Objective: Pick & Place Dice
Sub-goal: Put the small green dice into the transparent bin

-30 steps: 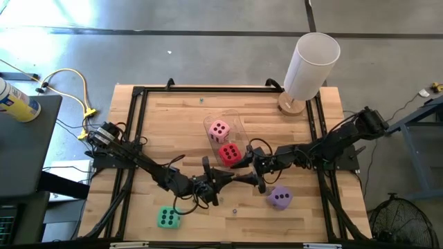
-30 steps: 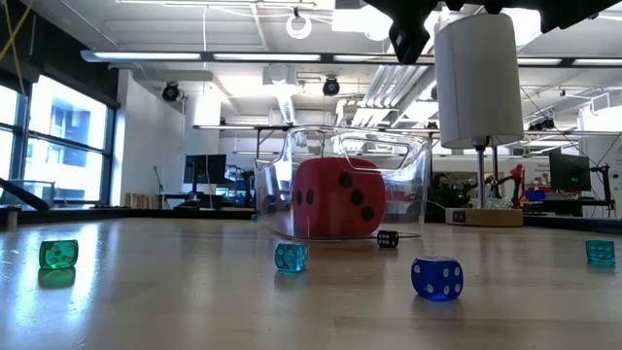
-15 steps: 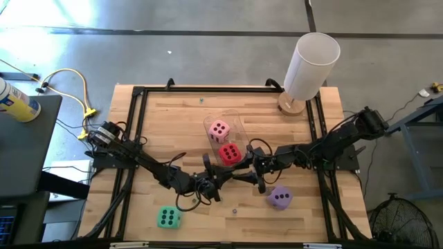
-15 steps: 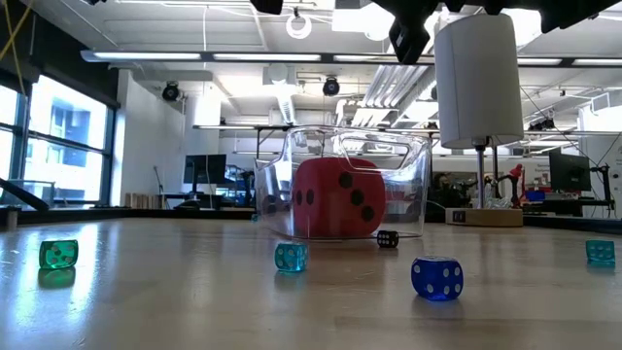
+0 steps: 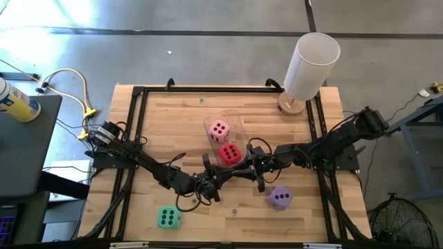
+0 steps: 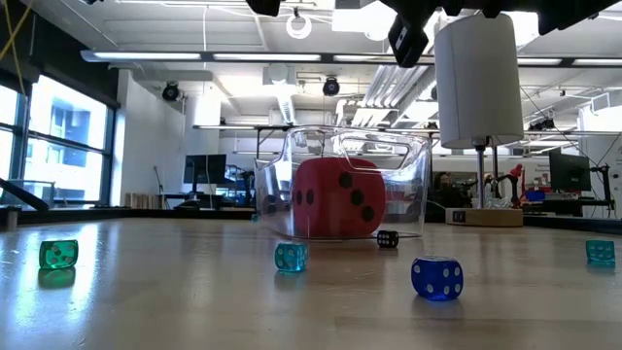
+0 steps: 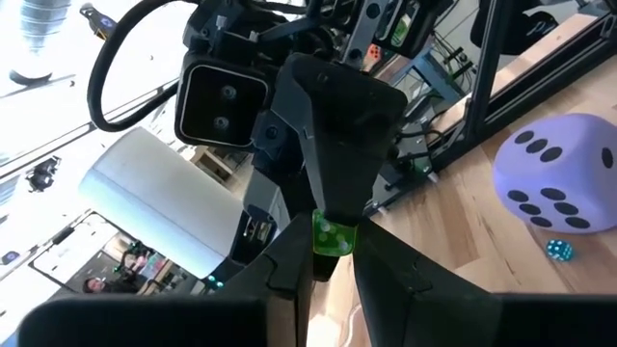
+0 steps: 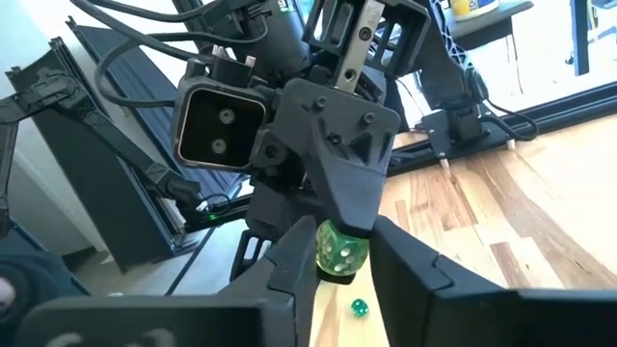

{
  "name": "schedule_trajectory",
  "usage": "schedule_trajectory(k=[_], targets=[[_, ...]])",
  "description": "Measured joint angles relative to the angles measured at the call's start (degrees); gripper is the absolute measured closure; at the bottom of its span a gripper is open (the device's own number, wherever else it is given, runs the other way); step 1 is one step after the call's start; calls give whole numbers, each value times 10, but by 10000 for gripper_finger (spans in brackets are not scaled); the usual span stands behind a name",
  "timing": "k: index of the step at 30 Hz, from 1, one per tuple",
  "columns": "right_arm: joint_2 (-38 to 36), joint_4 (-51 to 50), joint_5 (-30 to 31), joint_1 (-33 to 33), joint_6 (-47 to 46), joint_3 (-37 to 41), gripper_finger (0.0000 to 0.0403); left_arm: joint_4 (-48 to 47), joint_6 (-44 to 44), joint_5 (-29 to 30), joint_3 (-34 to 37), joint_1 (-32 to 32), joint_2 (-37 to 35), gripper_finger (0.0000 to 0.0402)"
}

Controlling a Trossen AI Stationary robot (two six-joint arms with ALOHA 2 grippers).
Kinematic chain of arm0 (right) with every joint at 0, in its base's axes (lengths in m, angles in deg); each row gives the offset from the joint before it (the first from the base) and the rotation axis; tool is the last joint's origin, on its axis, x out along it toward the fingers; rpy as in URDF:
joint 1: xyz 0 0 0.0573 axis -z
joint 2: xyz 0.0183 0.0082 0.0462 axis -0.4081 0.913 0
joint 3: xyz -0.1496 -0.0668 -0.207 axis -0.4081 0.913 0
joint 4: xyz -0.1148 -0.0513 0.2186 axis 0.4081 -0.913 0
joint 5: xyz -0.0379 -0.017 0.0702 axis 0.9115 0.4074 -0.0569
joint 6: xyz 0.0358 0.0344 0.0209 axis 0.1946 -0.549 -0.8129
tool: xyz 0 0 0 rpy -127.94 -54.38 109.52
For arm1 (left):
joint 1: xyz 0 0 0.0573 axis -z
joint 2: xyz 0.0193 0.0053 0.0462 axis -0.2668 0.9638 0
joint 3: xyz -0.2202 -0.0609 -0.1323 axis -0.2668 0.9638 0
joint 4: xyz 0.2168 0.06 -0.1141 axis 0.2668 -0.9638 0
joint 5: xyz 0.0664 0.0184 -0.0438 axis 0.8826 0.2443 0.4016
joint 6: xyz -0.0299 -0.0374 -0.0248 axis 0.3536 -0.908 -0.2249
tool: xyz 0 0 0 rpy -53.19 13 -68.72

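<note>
Two grippers, one tiny die

We see the left gripper point(image 7: 333, 265) and right gripper point(image 8: 339, 272) both pinching a small green die point(image 8: 341, 247) (mid-table, beside the clear bin point(image 5: 232, 122)).

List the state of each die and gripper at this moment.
red die: inside clear bin
pink die: inside the bin
green die: free on table
purple die: free on table
small green die: held off the table between both grippers
left gripper: shut on it
right gripper: shut on it
</note>
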Motion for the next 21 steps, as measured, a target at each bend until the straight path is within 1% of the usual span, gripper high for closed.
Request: schedule_trajectory(k=[3, 10, 21], targets=[[0, -4, 0, 1, 0, 0, 337, -5, 0, 1, 0, 0, 0, 344], [0, -4, 1, 1, 4, 0, 339, -8, 0, 1, 0, 0, 0, 341], [0, -6, 3, 1, 8, 0, 339, -8, -21, -7, 0, 1, 0, 315]])
